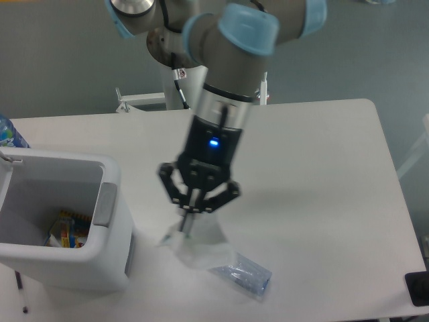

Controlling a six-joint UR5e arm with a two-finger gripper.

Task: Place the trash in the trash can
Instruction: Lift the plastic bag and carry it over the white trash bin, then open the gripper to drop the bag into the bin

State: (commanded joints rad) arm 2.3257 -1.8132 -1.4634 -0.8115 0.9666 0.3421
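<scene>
My gripper (190, 222) is shut on the top of a small translucent whitish plastic bag (198, 245), which hangs below the fingers well above the table. The bag covers most of the clear plastic water bottle (244, 275) lying on the table; only its bottom end shows, with cap and label hidden. The trash can (40, 258), a pale grey-white bin with a darker grey handle panel, stands at the front left, its near wall a short way left of the gripper.
Inside the can lies a colourful yellow-red packet (67, 231). A blue-labelled bottle (8, 134) peeks in at the left edge behind the can. The robot base post (184, 84) stands at the back. A dark object (417, 288) sits at the front right corner.
</scene>
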